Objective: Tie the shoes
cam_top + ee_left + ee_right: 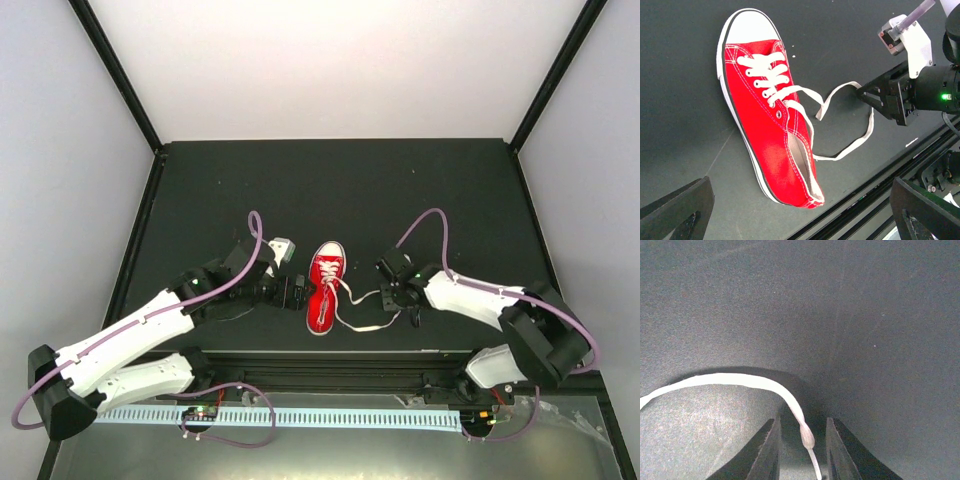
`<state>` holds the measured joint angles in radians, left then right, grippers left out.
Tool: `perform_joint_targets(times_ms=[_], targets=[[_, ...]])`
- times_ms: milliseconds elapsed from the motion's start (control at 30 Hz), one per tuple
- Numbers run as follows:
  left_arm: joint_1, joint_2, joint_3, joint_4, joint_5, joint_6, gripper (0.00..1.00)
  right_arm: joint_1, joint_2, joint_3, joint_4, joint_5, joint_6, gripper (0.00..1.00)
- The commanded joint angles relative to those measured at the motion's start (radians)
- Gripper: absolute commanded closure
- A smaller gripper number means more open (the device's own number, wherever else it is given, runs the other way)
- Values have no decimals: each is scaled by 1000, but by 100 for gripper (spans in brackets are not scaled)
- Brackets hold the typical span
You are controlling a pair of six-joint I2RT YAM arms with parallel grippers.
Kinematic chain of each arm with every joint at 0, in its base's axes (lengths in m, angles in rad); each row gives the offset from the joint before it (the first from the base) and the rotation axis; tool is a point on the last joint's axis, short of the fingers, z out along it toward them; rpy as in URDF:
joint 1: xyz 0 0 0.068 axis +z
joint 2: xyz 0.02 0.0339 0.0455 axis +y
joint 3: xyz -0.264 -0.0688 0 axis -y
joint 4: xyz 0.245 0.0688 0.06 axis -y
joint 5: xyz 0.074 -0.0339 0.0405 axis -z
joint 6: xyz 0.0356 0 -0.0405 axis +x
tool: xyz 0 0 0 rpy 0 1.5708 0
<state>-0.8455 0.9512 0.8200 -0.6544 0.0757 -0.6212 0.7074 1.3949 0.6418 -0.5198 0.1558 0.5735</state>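
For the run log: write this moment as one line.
sneaker: untied, laces loose | left gripper: open, beside sneaker | right gripper: open, straddling lace tip

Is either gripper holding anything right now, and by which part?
Nothing is gripped. The right gripper is open, straddling the white lace near its tip; the left gripper is open and empty.

From above, the left claw (297, 292) is too small to read its tips; its own view crops the fingers (677, 210) at the bottom corners. The lace (740, 381) leaves the right wrist view's left edge, its tip cut off below, inside the right claw (801, 422).
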Motion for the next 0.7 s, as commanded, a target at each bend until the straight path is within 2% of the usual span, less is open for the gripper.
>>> perform_joint_targets(times_ms=[0,167,267,367,467,567,667], targets=[[6,12,24,-23,27,-10,1,4,31,16,42,12,-11,73],[6,29,45,-48,34,-7,1,0,53,4,60,-12,7,84],[6,30,57,-64,12,-6,1,-8,43,-1,58,-23,15,98],[10,5,63,-78,-48,1,1,-11,-8,34,10,-1,-12,98],[37,-49,34,-64,-112,27,1,-10,-86,139,-71,33,-77,98],[107,-116,4,-68,-112,52,1,-9,-115,305,-131,42,-155,98],[168,-176,-19,-74,-84,78,1,-8,-64,533,-166,-52,-228,98]])
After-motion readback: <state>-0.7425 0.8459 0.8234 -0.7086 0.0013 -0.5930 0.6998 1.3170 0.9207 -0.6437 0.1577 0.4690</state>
